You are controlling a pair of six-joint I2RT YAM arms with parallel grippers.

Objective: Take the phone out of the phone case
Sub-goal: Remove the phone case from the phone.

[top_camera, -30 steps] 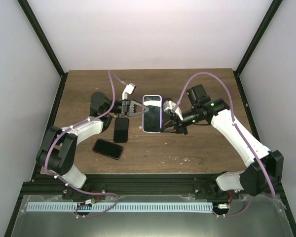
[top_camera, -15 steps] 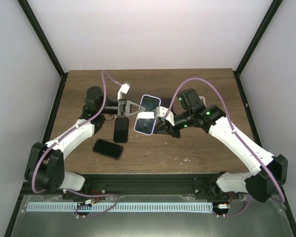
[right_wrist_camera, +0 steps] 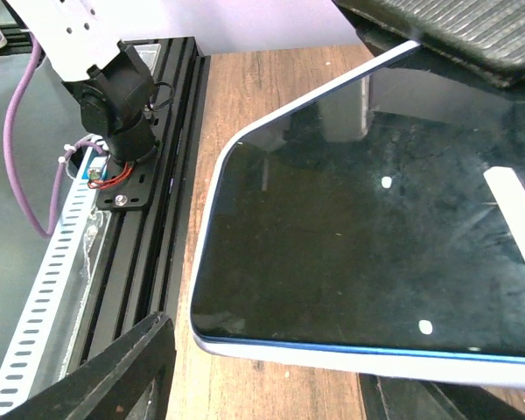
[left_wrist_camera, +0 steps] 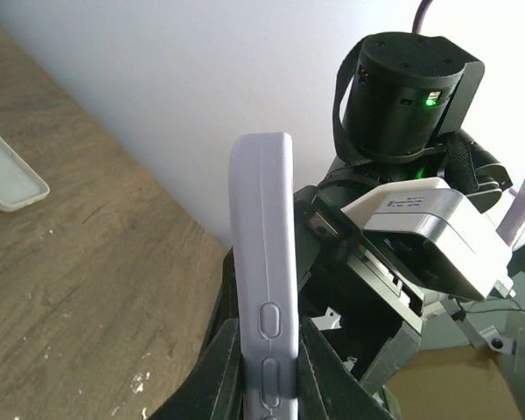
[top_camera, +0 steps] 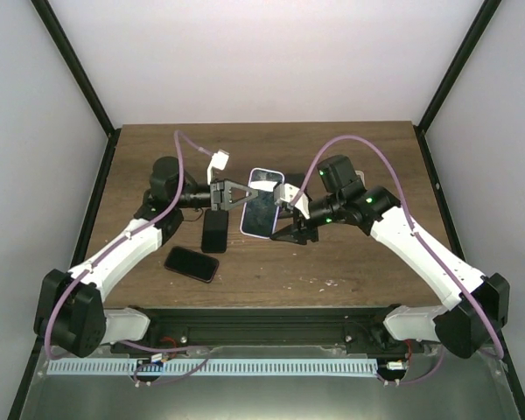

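The phone in its lavender case (top_camera: 261,206) is held tilted above the middle of the table. My left gripper (top_camera: 242,194) is shut on the case's left edge. In the left wrist view the case edge (left_wrist_camera: 262,245) with its side buttons stands pinched between my left gripper's (left_wrist_camera: 267,350) fingers. My right gripper (top_camera: 289,226) is open at the phone's right edge. In the right wrist view the black screen (right_wrist_camera: 376,245) with its pale rim fills the frame. My right gripper (right_wrist_camera: 262,385) stands spread wide below it, one finger (right_wrist_camera: 105,376) at the lower left, not touching.
Two bare black phones lie on the table left of centre, one (top_camera: 214,232) just under the left gripper, one (top_camera: 191,262) nearer the front. A white empty case (left_wrist_camera: 9,179) lies on the wood. The front rail (right_wrist_camera: 131,219) runs along the table's near edge.
The cased phone has been turned in the air, shifting a little left. The left elbow has swung outward, and the right gripper has followed to the phone's right edge.
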